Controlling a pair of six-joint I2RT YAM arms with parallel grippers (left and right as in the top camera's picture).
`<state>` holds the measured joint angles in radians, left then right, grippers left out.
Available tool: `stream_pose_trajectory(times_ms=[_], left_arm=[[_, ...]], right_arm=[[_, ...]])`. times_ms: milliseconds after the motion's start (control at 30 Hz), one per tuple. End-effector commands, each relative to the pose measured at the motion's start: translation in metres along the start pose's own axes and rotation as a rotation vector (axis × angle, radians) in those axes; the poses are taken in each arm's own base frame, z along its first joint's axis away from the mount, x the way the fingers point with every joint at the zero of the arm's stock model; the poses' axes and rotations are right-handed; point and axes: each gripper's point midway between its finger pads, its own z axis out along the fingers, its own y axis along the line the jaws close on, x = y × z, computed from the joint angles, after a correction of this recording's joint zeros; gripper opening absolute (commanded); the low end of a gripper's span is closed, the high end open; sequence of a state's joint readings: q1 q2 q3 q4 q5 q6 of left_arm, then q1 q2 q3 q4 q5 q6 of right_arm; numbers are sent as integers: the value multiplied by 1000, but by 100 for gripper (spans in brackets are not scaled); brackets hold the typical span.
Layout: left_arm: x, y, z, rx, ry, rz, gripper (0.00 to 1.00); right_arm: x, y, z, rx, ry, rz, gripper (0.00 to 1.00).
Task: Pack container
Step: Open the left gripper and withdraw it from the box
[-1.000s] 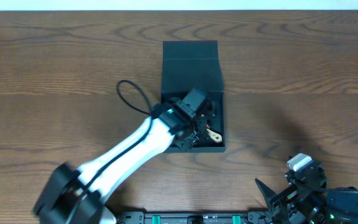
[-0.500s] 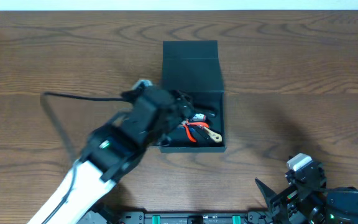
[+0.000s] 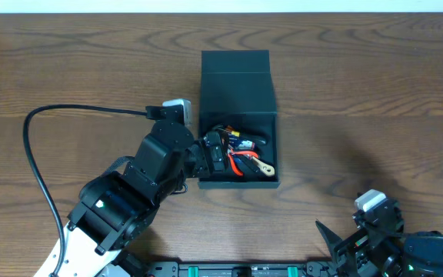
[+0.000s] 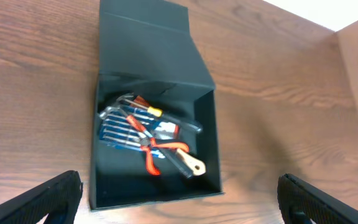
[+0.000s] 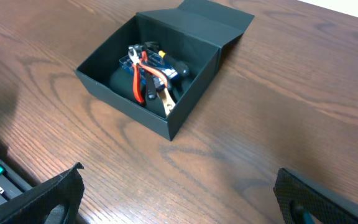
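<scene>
Far left in the overhead, a black cable [image 3: 29, 138] loops off the left arm, and the arm's base is cut off by the bottom edge. The left gripper [image 4: 179, 178] is hard to read from above. It's black on black right over the left wall of the container [image 3: 237, 81], so I can't tell if it's touching that wall. Its wrist cam sorts it out: the two fingers [image 4: 55, 196] only show as dark tips in the bottom corners, spread wide with nothing between them, so it's let go and empty.

The container sits mid-table [image 3: 360, 92], with the lid [image 4: 148, 43] flipped back on the far side. Inside is a jumble: red-handled pliers [image 4: 149, 149] lying across a blue striped packet [image 4: 112, 134], and a pale-handled tool [image 4: 190, 164] just beside them. There's other dark stuff in there too, too murky to name.

The right gripper [image 5: 179, 174] is down at the bottom right of the overhead, partly cropped and well apart from the container. On its wrist cam the fingers are also spread wide, holding nothing
</scene>
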<state>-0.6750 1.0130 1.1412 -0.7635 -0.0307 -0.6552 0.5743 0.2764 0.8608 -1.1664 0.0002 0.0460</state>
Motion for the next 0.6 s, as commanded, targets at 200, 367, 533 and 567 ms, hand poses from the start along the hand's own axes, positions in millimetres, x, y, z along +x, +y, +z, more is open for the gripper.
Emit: stream_pose_trajectory(times_ms=[200, 367, 533, 567], left_arm=[[5, -2, 4, 8, 37, 66, 99], [0, -8, -1, 39, 30, -52, 99], [-18, -13, -10, 105, 25, -126, 100], [-24, -12, -11, 114, 12, -139, 100]], right_arm=[[-5, 0, 0, -1, -22, 23, 99], [-26, -2, 3, 11, -65, 91, 99], [-65, -8, 10, 59, -51, 122, 99], [-74, -12, 11, 85, -47, 122, 99]])
